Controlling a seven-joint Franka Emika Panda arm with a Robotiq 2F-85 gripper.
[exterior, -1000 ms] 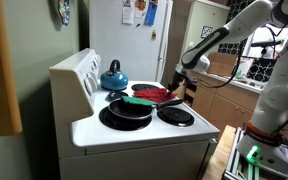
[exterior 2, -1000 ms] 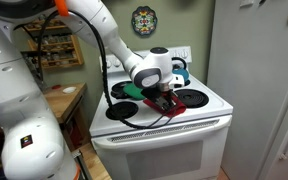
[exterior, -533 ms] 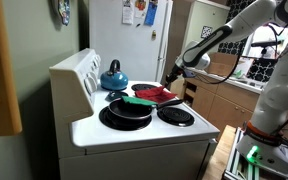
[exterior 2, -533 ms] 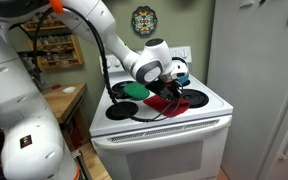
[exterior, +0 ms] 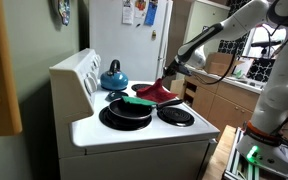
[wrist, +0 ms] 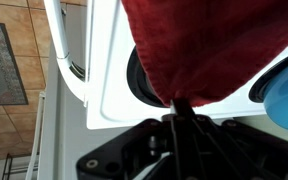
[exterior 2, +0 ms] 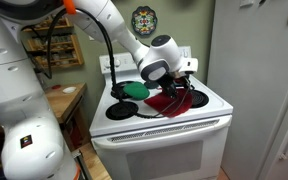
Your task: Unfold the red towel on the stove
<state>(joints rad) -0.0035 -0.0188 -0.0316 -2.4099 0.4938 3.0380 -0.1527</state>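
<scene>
The red towel [exterior: 156, 92] hangs from my gripper [exterior: 169, 72] above the white stove [exterior: 144, 132], its lower part still resting on the burners. It also shows in the other exterior view [exterior 2: 167, 99] and fills the top of the wrist view [wrist: 219, 50]. My gripper [exterior 2: 178, 74] is shut on an edge of the towel, with the dark fingers [wrist: 183, 112] pinched together on the cloth in the wrist view. The gripper [wrist: 182, 108] is lifted above the stove's front right area.
A black pan [exterior: 125, 110] with a green cloth [exterior: 138, 101] sits on a back burner. A blue kettle [exterior: 113, 75] stands at the back, also seen in the wrist view [wrist: 286, 92]. A white fridge [exterior: 134, 35] stands behind the stove. Wooden cabinets [exterior: 219, 95] are beside it.
My gripper has risen and moved away from the stove top, pulling the towel's edge up with it. The towel now hangs stretched from the gripper instead of lying folded flat.
</scene>
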